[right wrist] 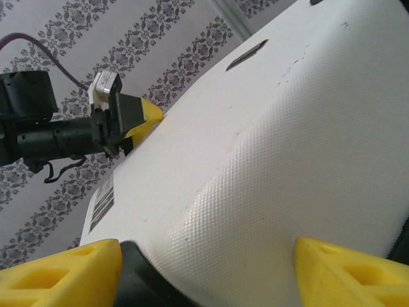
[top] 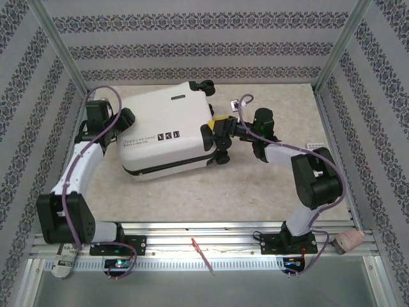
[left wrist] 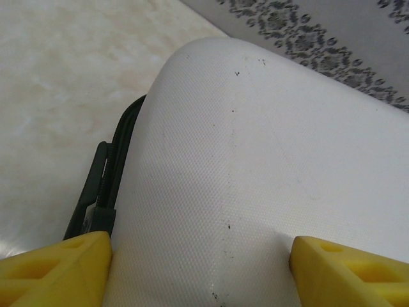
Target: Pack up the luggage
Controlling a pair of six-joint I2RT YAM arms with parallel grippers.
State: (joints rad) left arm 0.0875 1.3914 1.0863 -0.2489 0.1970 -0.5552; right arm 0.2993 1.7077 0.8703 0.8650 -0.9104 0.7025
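A little left of the middle of the surface (top: 268, 185), we see the luggage (top: 163, 134) lying closed on its broad side, white shell up. Our left claw (top: 123, 121) is by its left end and our right claw (top: 216, 133) by its right end, yellow fingers (left wrist: 57, 268) open at the shell. We cannot tell whether either claw is actually clamping it.
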